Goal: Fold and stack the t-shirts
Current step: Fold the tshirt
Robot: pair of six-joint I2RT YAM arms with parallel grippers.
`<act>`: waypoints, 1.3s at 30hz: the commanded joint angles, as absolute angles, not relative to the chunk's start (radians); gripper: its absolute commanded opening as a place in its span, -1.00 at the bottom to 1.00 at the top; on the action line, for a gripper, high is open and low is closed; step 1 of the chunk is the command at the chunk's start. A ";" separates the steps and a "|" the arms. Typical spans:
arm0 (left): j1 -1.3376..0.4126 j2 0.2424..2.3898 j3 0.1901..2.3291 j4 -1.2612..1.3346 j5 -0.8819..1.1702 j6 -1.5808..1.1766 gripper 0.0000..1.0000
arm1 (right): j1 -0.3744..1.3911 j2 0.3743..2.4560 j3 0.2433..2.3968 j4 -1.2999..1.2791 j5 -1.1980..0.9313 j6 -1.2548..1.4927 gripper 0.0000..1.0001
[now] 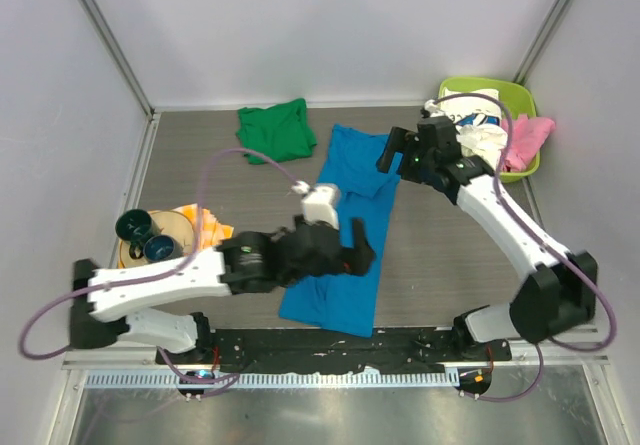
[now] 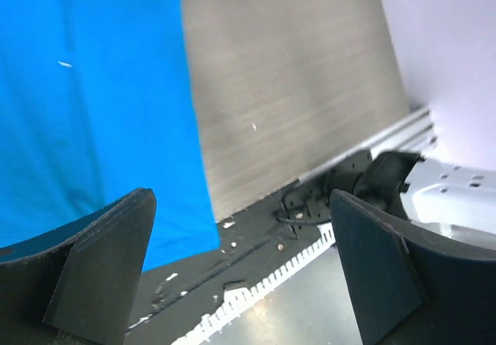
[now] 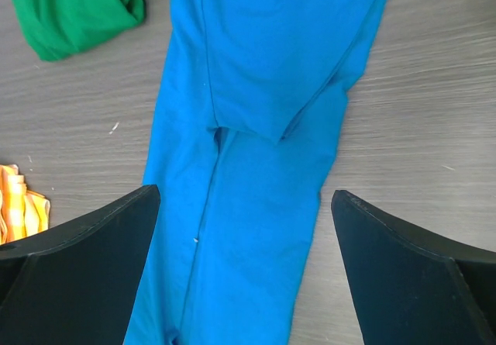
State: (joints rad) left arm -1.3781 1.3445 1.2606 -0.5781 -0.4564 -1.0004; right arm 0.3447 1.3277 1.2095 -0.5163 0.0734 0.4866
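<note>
A bright blue t-shirt (image 1: 345, 220) lies in a long narrow strip down the middle of the table, sleeves turned in. My left gripper (image 1: 358, 250) hovers open over its near half; in the left wrist view the blue t-shirt (image 2: 93, 105) fills the left, and nothing is between the fingers (image 2: 101, 271). My right gripper (image 1: 392, 160) hangs open above the far right edge, looking down on the blue t-shirt (image 3: 263, 128). A crumpled green t-shirt (image 1: 275, 130) (image 3: 70, 8) lies at the back left. White (image 1: 480, 125) and pink (image 1: 525, 140) t-shirts sit in a bin.
The lime-green bin (image 1: 520, 95) stands at the back right corner. At the left, a plate (image 1: 180, 227) carries dark cups (image 1: 135, 228), beside an orange checked cloth (image 1: 212, 229) (image 3: 19, 205). A black rail (image 2: 256, 236) runs along the table's near edge.
</note>
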 commanded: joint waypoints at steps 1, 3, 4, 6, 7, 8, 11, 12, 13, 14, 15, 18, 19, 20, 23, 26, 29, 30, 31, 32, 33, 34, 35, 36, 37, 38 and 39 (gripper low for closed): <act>-1.231 1.053 1.114 -0.716 -0.466 -0.986 0.99 | 0.341 1.495 1.200 -0.271 -0.112 0.551 0.99; -1.172 0.945 1.079 -0.753 -0.471 -0.997 0.99 | 0.342 1.554 1.218 -0.220 -0.150 0.575 0.99; -1.120 0.863 1.068 -0.768 -0.474 -0.986 1.00 | 0.342 1.606 1.227 -0.177 -0.166 0.586 0.99; -1.071 0.813 1.066 -0.843 -0.486 -0.977 1.00 | 0.342 1.666 1.270 -0.147 -0.215 0.607 0.99; -1.033 0.783 1.077 -0.865 -0.498 -0.956 1.00 | 0.344 1.724 1.287 -0.126 -0.228 0.614 0.99; -1.016 0.775 1.083 -0.888 -0.503 -0.950 0.99 | 0.345 1.750 1.316 -0.115 -0.251 0.620 0.99; -0.977 0.761 1.089 -0.936 -0.515 -0.934 1.00 | 0.348 1.834 1.356 -0.068 -0.278 0.635 0.99; -0.967 0.762 1.086 -0.937 -0.517 -0.931 1.00 | 0.350 1.854 1.362 -0.057 -0.287 0.638 0.99; -0.963 0.764 1.078 -0.936 -0.518 -0.930 0.99 | 0.350 1.870 1.368 -0.025 -0.293 0.641 0.99; -0.957 0.772 1.074 -0.931 -0.515 -0.925 0.99 | 0.350 1.903 1.382 -0.012 -0.296 0.643 0.99; -0.953 0.776 1.069 -0.922 -0.512 -0.922 1.00 | 0.350 1.919 1.390 -0.006 -0.304 0.646 0.99; -0.933 0.807 1.048 -0.893 -0.499 -0.914 0.99 | 0.351 1.996 1.437 0.026 -0.319 0.657 0.99; -0.927 0.813 1.037 -0.881 -0.488 -0.911 1.00 | 0.353 2.015 1.449 0.028 -0.325 0.660 0.99; -0.920 0.819 1.029 -0.868 -0.473 -0.907 1.00 | 0.354 2.032 1.471 0.028 -0.325 0.660 1.00; -0.893 0.839 1.002 -0.819 -0.440 -0.897 1.00 | 0.357 2.095 1.508 0.023 -0.327 0.663 0.99; -0.862 0.862 0.980 -0.769 -0.413 -0.882 1.00 | 0.359 2.146 1.520 0.028 -0.316 0.666 1.00; -0.822 0.900 0.965 -0.721 -0.362 -0.868 1.00 | 0.359 2.183 1.526 0.043 -0.314 0.670 0.99; -0.804 0.913 0.956 -0.712 -0.339 -0.867 0.99 | 0.359 2.192 1.529 0.046 -0.316 0.672 0.99; -0.795 0.929 0.951 -0.687 -0.327 -0.861 1.00 | 0.359 2.213 1.542 0.046 -0.316 0.672 1.00; -0.787 0.940 0.947 -0.677 -0.318 -0.856 0.99 | 0.360 2.223 1.548 0.045 -0.313 0.672 0.99; -0.767 0.949 0.939 -0.667 -0.310 -0.856 1.00 | 0.360 2.236 1.557 0.037 -0.310 0.670 0.99; -0.753 0.965 0.934 -0.660 -0.301 -0.853 0.99 | 0.360 2.261 1.584 0.028 -0.305 0.669 0.99; -0.738 0.971 0.928 -0.640 -0.289 -0.850 1.00 | 0.362 2.278 1.598 0.020 -0.301 0.667 0.99; -0.698 0.977 0.914 -0.628 -0.275 -0.847 1.00 | 0.362 2.293 1.614 0.006 -0.298 0.664 0.99; -0.675 0.982 0.908 -0.618 -0.235 -0.845 1.00 | 0.361 2.310 1.633 0.006 -0.299 0.661 0.99; -0.654 0.994 0.902 -0.594 -0.218 -0.839 1.00 | 0.365 2.347 1.675 -0.023 -0.301 0.661 0.99; -0.614 1.005 0.894 -0.586 -0.203 -0.836 0.99 | 0.364 2.364 1.699 -0.046 -0.302 0.660 0.99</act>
State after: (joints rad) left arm -0.7074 0.9833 0.9165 -0.6899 -0.2901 -0.8700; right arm 0.3557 2.2635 1.6180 0.0242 -0.3252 0.6701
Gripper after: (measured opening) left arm 0.996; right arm 0.995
